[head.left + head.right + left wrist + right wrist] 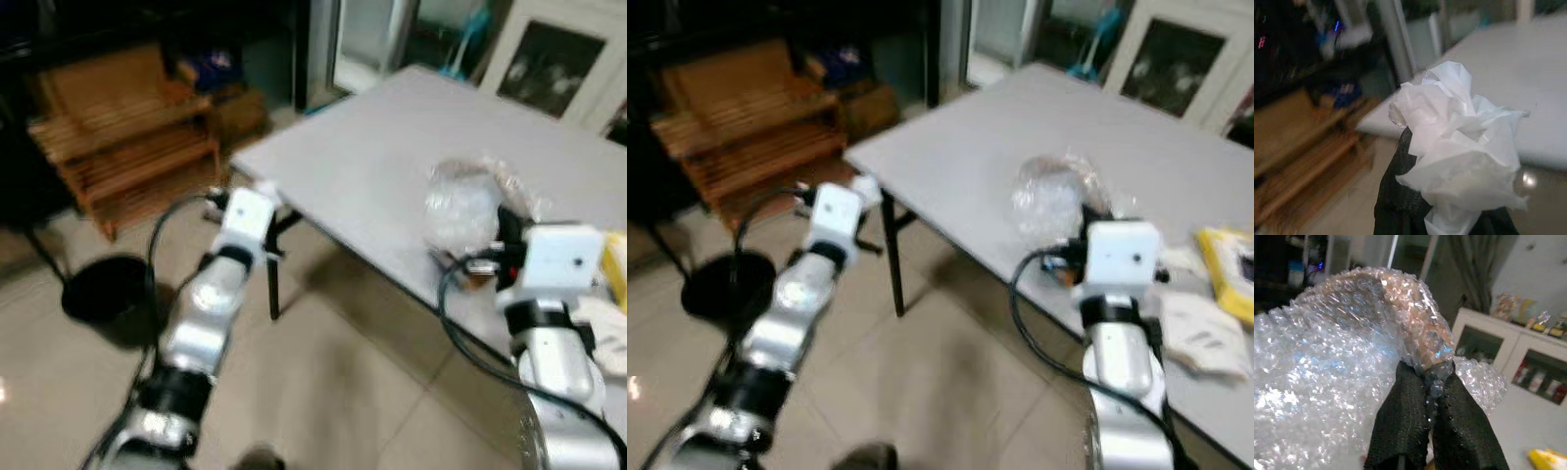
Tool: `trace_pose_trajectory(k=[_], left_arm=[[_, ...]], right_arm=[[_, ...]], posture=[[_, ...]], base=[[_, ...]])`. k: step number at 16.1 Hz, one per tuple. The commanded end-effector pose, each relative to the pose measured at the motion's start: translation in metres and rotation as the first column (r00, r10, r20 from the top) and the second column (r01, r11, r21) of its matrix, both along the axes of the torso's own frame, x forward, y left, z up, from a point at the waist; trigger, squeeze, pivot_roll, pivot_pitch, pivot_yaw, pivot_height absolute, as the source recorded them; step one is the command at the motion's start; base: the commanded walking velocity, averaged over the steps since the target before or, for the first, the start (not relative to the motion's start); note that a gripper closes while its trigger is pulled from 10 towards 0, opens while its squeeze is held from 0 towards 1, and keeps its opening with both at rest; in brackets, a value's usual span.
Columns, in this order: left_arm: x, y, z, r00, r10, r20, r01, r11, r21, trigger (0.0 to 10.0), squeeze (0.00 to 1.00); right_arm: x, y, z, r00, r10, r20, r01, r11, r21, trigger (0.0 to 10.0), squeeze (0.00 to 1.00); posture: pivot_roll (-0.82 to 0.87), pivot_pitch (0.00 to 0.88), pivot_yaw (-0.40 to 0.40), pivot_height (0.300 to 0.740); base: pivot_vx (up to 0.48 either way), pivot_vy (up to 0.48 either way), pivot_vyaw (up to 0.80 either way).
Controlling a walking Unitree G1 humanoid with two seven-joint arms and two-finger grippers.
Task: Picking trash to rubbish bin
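I have trash in both arms. The white wrapper [1459, 161], a crumpled wad of thin plastic, sits pinched in my left claw [1444, 215], which is closed tight on it; from the head the left arm reaches out past the corner of the surface [392, 166], over the floor tiles [333, 382]. The bubble wrap [1342, 362] is clamped in my right claw [1436, 382], fingers [1405, 416] pressed together on a fold of it, and the rest of the sheet billows up ahead of the wrist. From the head it hangs above the near edge of the surface, just in front of the right wrist.

The bin [108, 294] is the dark round thing on the floor to my left, near the wooden bench [127, 147]. I cannot see into it. It lies down and left of the left claw, clearly closer to that arm than to the right, which is well apart from it across the surface's corner. I judge the wrapper goes in first: swing left and lower. The bubble wrap then needs a turn of the body.

A yellow packet [1229, 269] and some papers [1205, 338] lie on the surface by my right arm.
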State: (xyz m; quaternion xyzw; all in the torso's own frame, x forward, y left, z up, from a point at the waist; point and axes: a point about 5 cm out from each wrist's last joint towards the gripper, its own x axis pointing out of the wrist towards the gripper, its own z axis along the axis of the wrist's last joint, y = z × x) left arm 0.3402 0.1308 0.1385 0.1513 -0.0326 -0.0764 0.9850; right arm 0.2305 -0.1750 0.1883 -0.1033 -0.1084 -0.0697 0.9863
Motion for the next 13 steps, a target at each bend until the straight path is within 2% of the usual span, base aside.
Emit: trace_pose_trajectory(k=[1,2,3,9,13], left_arm=[[-0.002,0.005,0.002,1.0,0.018,-0.001,-0.018,1.0,-0.018,10.0,0.0],[-0.011,0.018,-0.008,0.997,0.052,-0.056,-0.053,0.998,-0.023,10.0,0.0],[-0.014,0.02,-0.011,0.996,0.062,-0.069,-0.064,0.998,-0.022,10.0,0.0],[-0.026,0.018,-0.004,0.992,0.112,-0.052,-0.115,0.992,-0.058,10.0,0.0],[-0.026,0.019,-0.003,0.99,0.128,-0.054,-0.131,0.989,-0.066,10.0,0.0]], right_arm=[[0.0,-0.001,0.001,1.0,0.018,-0.001,-0.018,1.0,0.005,10.0,0.0],[0.004,-0.001,-0.003,0.998,0.059,-0.017,-0.059,0.998,0.009,10.0,0.0],[0.007,-0.002,-0.003,0.997,0.071,-0.02,-0.071,0.997,0.012,10.0,0.0],[0.02,0.005,-0.006,0.986,0.161,-0.037,-0.16,0.987,0.033,10.0,0.0],[0.025,0.008,-0.006,0.983,0.183,-0.035,-0.181,0.983,0.038,10.0,0.0]], posture=[[0.17,0.104,-0.06,0.74],[0.18,0.108,-0.069,0.74],[0.2,0.112,-0.076,0.74],[0.26,0.123,-0.125,0.74],[0.27,0.124,-0.133,0.74]], base=[[0.0,0.0,0.79],[0.0,0.0,0.78],[0.0,0.0,0.78],[0.0,0.0,0.77],[0.0,0.0,0.77]])
